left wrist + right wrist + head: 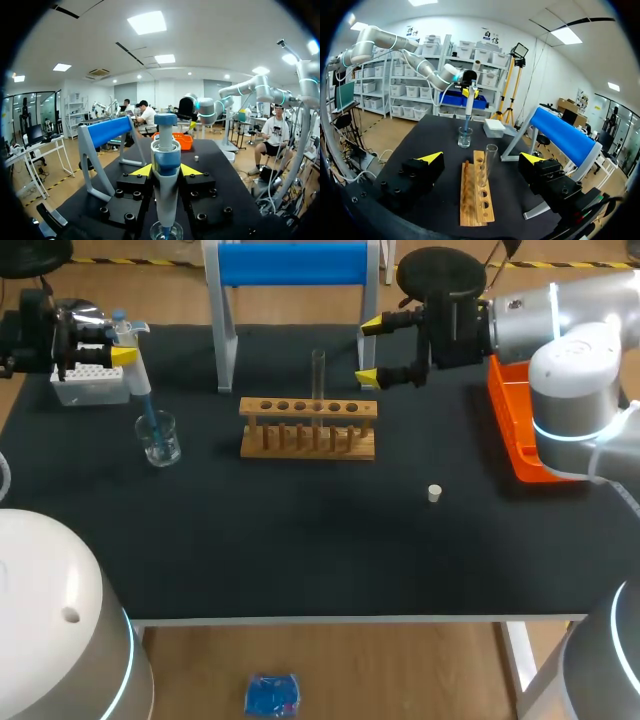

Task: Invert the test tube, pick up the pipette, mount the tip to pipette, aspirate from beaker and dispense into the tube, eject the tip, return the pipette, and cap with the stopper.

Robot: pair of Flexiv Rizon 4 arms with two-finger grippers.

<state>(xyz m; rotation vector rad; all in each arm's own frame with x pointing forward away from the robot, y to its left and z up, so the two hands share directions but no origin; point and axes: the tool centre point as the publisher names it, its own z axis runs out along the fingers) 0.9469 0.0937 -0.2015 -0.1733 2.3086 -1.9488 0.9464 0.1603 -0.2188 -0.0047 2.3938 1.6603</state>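
Wooden test tube rack (pixel 307 440): stands mid-table on the black table (pixel 300 560), long side running left to right. Holds a clear glass test tube (pixel 318 370) upright in a hole near its middle.

Left of the rack, well apart: small clear glass beaker (pixel 159 445). Above it, lower end dipping inside: blue-and-white plastic pipette (pixel 137 375), clamped between the fingers of the left gripper (pixel 166 171).

Behind and farther left of the rack: white rectangular tip box (pixel 85 388).

Directly behind the rack: blue roller stand on white legs (pixel 290 265).

Behind the rack's right end, just right of the tube: right gripper (pixel 368 350), fingers spread, touching nothing.

Right of the rack, nearer the front: small white stopper (pixel 434 493).

Far right of the rack, at the table's edge: orange plastic tray (pixel 515 430).
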